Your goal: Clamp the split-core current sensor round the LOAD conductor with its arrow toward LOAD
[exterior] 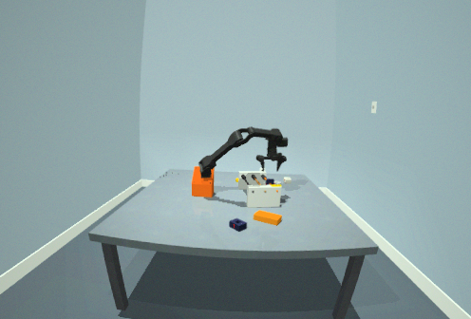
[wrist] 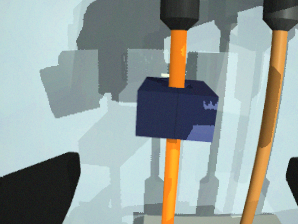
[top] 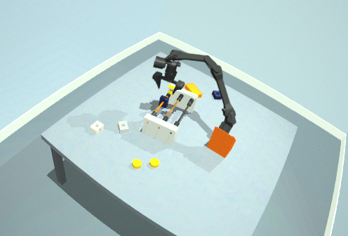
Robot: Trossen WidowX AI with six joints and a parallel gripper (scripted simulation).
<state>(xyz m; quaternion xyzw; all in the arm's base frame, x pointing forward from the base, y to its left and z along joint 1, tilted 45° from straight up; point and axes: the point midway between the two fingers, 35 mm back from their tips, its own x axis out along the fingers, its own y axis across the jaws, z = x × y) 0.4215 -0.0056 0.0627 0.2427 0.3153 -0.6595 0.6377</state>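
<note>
The dark blue sensor point(top: 163, 101) point(exterior: 270, 181) point(wrist: 170, 115) sits around the outer orange conductor point(top: 159, 107) point(wrist: 170, 185), between the two white end panels. Its top seam shows no gap in the wrist view; its underside and latch are hidden, and no arrow is readable. A yellow marker point(top: 171, 86) point(exterior: 275, 185) is on the end panel at that conductor's far end; its lettering is not legible. My gripper point(top: 167, 90) point(exterior: 271, 169) point(wrist: 187, 167) is open and empty above the conductor, with its fingers to either side of the sensor and clear of it.
The white end panels point(top: 159, 131) point(exterior: 264, 199) hold two more conductors beside this one. An orange block point(top: 193, 90) point(exterior: 267, 217) and another dark blue piece point(top: 217, 94) point(exterior: 237, 224) lie beyond. Two white pieces point(top: 97, 127) point(top: 123, 126) and two yellow discs point(top: 137, 164) point(top: 154, 163) lie on the table.
</note>
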